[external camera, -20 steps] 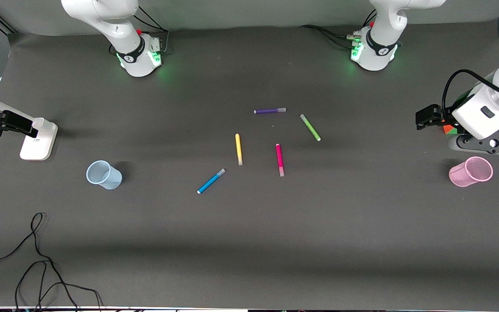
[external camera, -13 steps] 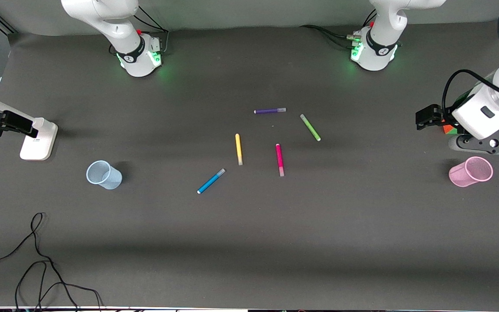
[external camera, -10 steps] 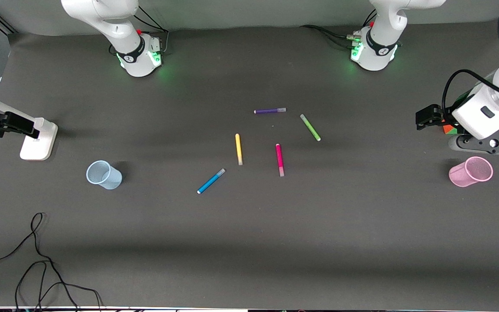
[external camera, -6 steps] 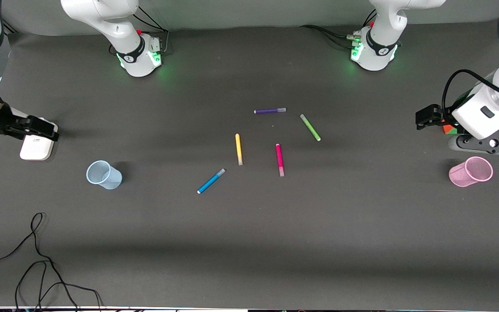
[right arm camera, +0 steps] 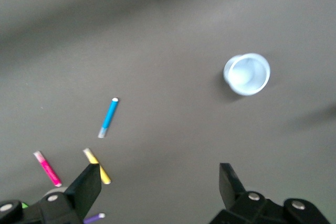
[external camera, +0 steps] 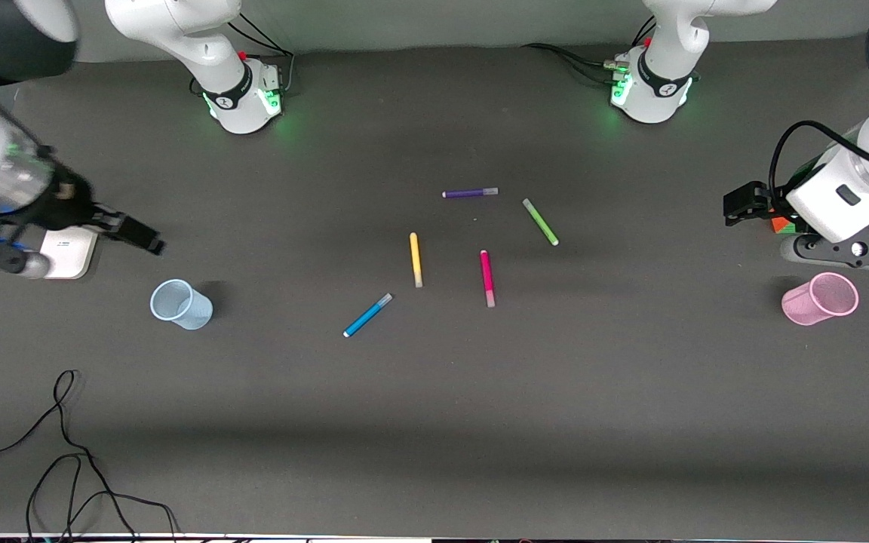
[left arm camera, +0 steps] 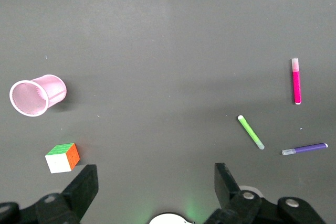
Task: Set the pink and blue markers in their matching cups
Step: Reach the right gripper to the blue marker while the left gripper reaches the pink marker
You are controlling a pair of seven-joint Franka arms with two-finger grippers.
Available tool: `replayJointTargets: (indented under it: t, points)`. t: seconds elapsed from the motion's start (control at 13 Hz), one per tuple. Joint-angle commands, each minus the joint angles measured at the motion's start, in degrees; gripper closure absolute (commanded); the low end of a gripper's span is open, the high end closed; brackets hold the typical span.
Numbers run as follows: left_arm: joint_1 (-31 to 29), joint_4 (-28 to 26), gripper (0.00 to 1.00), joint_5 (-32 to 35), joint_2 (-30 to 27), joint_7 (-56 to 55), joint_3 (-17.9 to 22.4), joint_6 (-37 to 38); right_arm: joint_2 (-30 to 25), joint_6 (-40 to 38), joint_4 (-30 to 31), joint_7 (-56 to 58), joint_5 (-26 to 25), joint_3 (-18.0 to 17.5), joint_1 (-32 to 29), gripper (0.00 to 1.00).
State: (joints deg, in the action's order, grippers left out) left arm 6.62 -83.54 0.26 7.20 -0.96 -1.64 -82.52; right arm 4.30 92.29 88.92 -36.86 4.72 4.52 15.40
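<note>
Your right gripper point(right arm camera: 157, 187) hangs wide and motion-blurred beside the blue cup point(external camera: 180, 304); your left gripper point(left arm camera: 155, 187), wide, half-cropped, waits near the pink cup point(external camera: 821, 299).

Magenta-pink marker point(external camera: 486, 277), bright blue marker point(external camera: 366, 315), pale blue cup point(external camera: 180, 304), pink cup point(external camera: 821, 299), dark grey desk point(external camera: 434, 422).

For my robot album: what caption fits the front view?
Five pens lie mid-table between blue cup and pink cup; both grippers empty.

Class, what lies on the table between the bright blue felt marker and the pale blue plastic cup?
Nothing: in the front view, only bare dark table separates the bright blue felt marker from the pale blue plastic cup.
</note>
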Motion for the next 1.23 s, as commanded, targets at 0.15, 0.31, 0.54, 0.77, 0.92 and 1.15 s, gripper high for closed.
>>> replayJointTargets:
  t: [0.15, 0.31, 0.54, 0.77, 0.92, 1.15]
  points:
    - [1.46, -0.75, 0.02, -0.44, -0.88, -0.36, -0.74, 0.43, 3.78, 2.88, -1.47, -20.23, 0.56, 0.49, 7.7, 0.0]
    - [1.91, -0.75, 0.04, -1.14, -0.7, -0.53, -0.74, -0.18, 5.71, 4.55, -1.47, -26.92, 0.47, 0.49, 10.96, 0.0]
    - [6.72, -0.92, 0.04, -1.67, -0.17, -9.99, -0.74, -1.49, 8.26, 7.28, -1.38, -31.95, 0.38, 0.49, 14.04, 0.0]
    - [12.96, -4.34, 0.02, -1.58, 0.79, -18.61, -0.74, -8.42, 12.12, 10.88, -0.85, -33.97, 0.29, 0.49, 15.28, 0.0]
    - [16.57, -4.96, 0.02, -1.58, 3.24, -22.31, -0.74, -11.86, 15.37, 14.47, 0.11, -34.94, 0.21, 0.49, 15.72, 0.0]
    - [20.79, -5.92, 0.02, -1.58, 7.99, -29.25, -0.74, -16.69, 19.59, 20.27, 2.48, -34.95, -0.06, 0.58, 15.72, 0.0]
